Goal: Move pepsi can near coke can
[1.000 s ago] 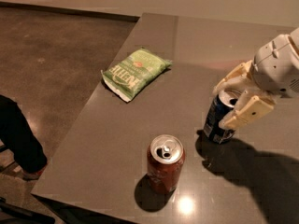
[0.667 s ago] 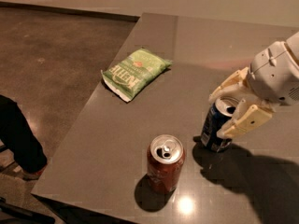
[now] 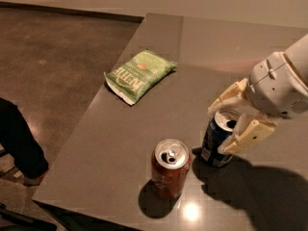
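The dark blue pepsi can (image 3: pixel 215 143) stands upright on the grey table (image 3: pixel 144 124), right of centre near the front. My gripper (image 3: pixel 230 122) comes in from the right, and its two cream fingers straddle the can's top, one behind it and one in front, starting to open. The red-brown coke can (image 3: pixel 169 169) stands upright just left of and in front of the pepsi can, with a small gap between them.
A green chip bag (image 3: pixel 138 75) lies flat further back on the table's left side. The table's front edge is close to the coke can. A person's dark leg and shoe (image 3: pixel 19 146) stand on the floor at left.
My gripper has carried the pepsi can leftward and toward the front, closing the gap to the coke can. The coke can and chip bag have not moved.
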Motion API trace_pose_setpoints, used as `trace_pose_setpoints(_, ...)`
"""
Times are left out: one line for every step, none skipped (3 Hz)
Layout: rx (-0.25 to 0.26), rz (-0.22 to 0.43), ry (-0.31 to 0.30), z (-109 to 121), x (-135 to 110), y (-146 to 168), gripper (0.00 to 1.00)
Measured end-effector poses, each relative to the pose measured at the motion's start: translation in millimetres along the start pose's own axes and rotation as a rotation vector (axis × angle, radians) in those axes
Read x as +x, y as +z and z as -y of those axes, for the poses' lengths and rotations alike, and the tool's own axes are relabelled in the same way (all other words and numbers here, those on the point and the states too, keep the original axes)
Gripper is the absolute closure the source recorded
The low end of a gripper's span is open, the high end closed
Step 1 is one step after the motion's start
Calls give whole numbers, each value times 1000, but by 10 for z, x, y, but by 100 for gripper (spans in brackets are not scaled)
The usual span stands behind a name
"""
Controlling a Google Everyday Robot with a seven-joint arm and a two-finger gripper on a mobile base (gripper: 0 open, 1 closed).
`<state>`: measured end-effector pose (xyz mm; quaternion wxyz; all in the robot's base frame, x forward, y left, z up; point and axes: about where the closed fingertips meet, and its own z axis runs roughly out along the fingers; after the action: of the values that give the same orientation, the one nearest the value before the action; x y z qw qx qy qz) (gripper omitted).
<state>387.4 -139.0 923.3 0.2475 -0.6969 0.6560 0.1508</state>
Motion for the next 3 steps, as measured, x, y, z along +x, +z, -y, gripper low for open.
trace_pose_setpoints(-17, 4, -24, -102, -106, 57, 51)
trace_pose_setpoints(-28, 12, -36, -153, -171, 88, 29)
trace_pose_setpoints(-52, 28, -36, -192, -199, 151, 5)
